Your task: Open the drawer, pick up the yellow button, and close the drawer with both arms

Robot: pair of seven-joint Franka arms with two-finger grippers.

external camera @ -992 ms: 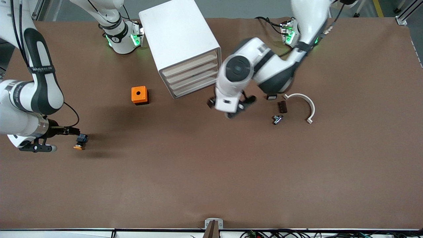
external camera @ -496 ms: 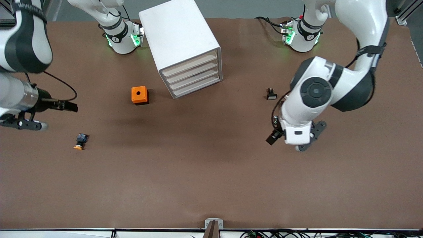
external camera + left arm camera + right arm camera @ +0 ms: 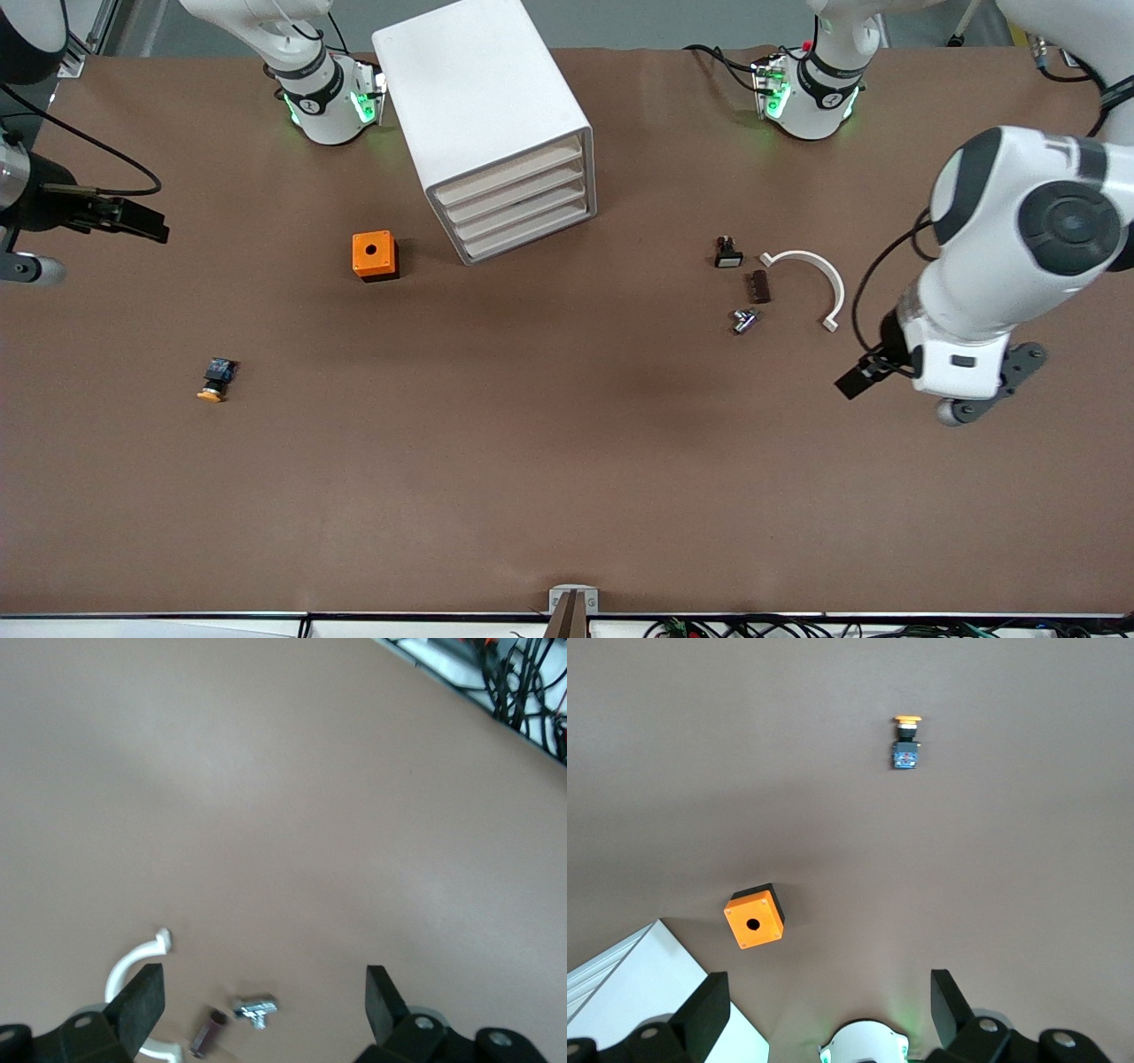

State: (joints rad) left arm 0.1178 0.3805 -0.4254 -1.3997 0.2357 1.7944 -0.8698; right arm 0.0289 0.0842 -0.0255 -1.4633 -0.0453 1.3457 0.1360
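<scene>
All four drawers of the cabinet [image 3: 493,124], the top drawer [image 3: 509,170] included, sit pushed in. The button [image 3: 213,379] lies on the table [image 3: 567,496] at the cabinet's 8 o'clock. The left gripper [image 3: 261,997] and right gripper [image 3: 824,999] hang with jaws spread wide, holding nothing.

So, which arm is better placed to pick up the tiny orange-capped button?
Right: the right gripper hangs open high above the table on the tiny orange-capped button's side; the left gripper is moving at the left arm's end.

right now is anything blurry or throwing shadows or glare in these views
Front view: even overhead light, green glow at both arm bases, soft dark shadow patches on the brown table, white four-drawer cabinet bright but not blown out. Left wrist view: soft, the small silver metal part smeared. Right wrist view: sharp, tiny orange-capped button crisp.
</scene>
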